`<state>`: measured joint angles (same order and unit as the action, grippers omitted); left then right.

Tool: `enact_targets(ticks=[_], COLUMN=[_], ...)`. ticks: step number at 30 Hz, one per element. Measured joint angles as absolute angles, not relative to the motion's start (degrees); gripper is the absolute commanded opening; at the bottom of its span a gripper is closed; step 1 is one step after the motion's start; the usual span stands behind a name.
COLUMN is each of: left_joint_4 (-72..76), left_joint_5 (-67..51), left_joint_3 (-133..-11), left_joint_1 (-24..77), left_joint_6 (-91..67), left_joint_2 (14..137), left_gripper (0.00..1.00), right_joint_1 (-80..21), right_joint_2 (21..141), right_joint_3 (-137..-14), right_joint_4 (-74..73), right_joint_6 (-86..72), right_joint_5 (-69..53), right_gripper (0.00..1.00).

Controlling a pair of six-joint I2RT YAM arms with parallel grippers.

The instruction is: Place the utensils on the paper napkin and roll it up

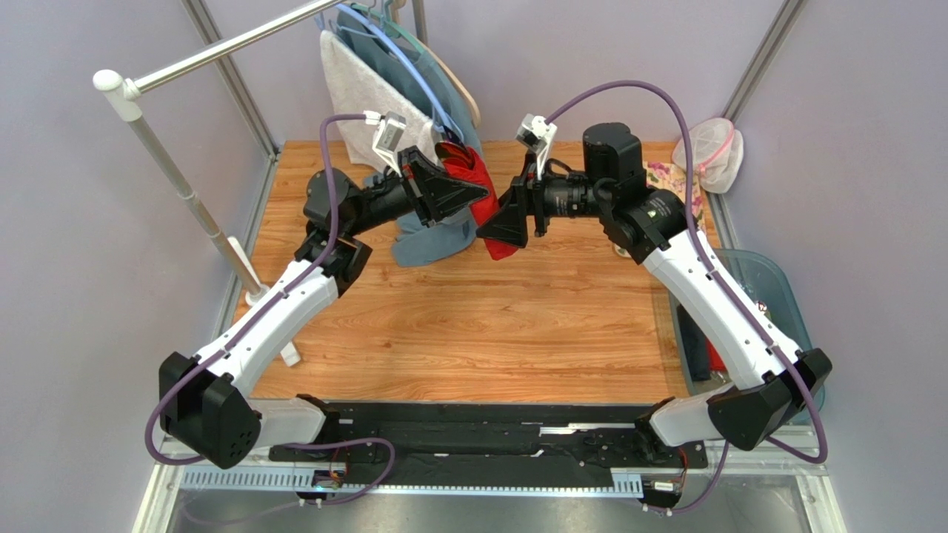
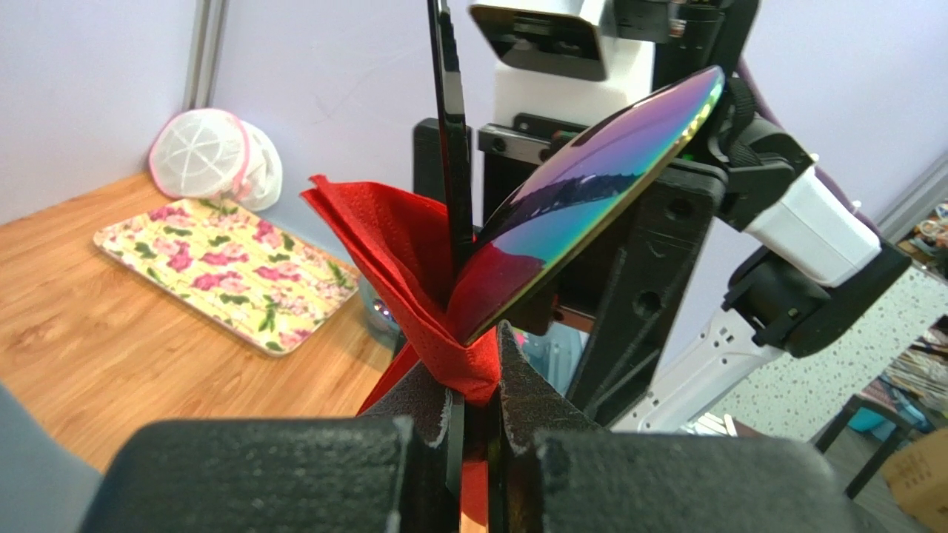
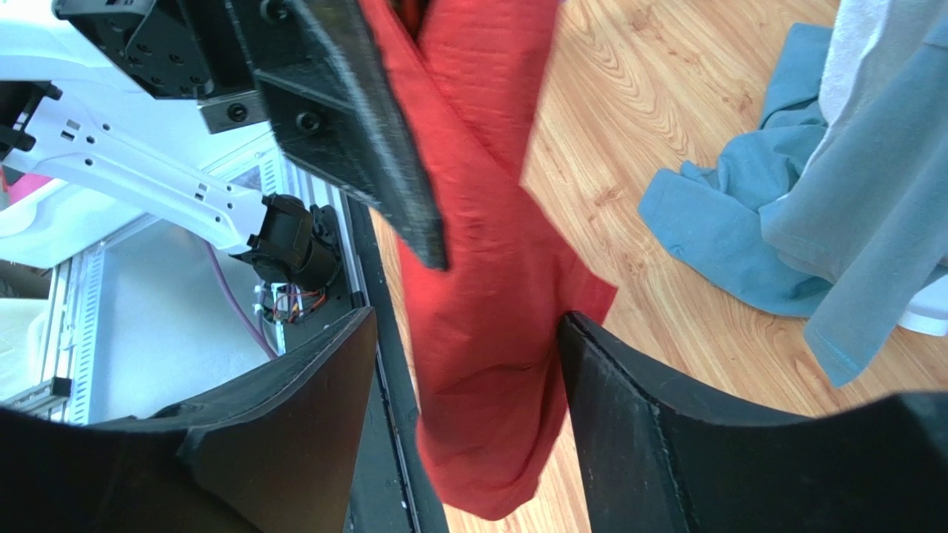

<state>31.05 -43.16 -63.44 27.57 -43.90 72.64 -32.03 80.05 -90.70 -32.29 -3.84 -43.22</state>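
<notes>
Top external view: left gripper [image 1: 451, 191] and right gripper [image 1: 509, 222] meet in mid-air over the far part of the table [image 1: 479, 333]. Red paper napkin [image 2: 389, 239] is bunched and clenched between the left gripper's fingers, well above the table, with its lower end hanging free. Two utensils stick out of the bunch: iridescent utensil [image 2: 590, 183] and thin black utensil [image 2: 447, 122]. Right gripper's jaws are spread, one on each side of the hanging napkin end. Floral tray [image 2: 223, 272] lies on the table at its far right.

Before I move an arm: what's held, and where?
Left gripper clamps the paper napkin at its bunched middle, utensils poking out; right gripper stands open astride the hanging end, holding nothing.
</notes>
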Motion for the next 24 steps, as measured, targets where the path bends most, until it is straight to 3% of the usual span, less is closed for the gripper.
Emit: enact_targets(ticks=[5,16,24], left_joint_4=[33.32,34.13,34.79], left_joint_5=[-43.90,-44.10,-44.31], left_joint_3=[-63.44,-63.44,-63.51], left_joint_1=[27.62,27.66,27.66], left_joint_6=[-44.88,-46.19,-47.94], left_joint_2=[72.64,72.75,72.99], left_gripper=[0.00,0.00,0.00], right_joint_1=[-31.11,-31.22,-31.70], right_joint_2=[80.01,79.68,79.72], right_joint_3=[-90.70,-89.08,-88.92], right_joint_4=[-32.29,-30.76,-29.89], right_joint_6=[-4.25,-5.91,-6.72], right_joint_5=[-44.21,-49.50,-51.48], right_gripper=[0.53,0.50,0.30])
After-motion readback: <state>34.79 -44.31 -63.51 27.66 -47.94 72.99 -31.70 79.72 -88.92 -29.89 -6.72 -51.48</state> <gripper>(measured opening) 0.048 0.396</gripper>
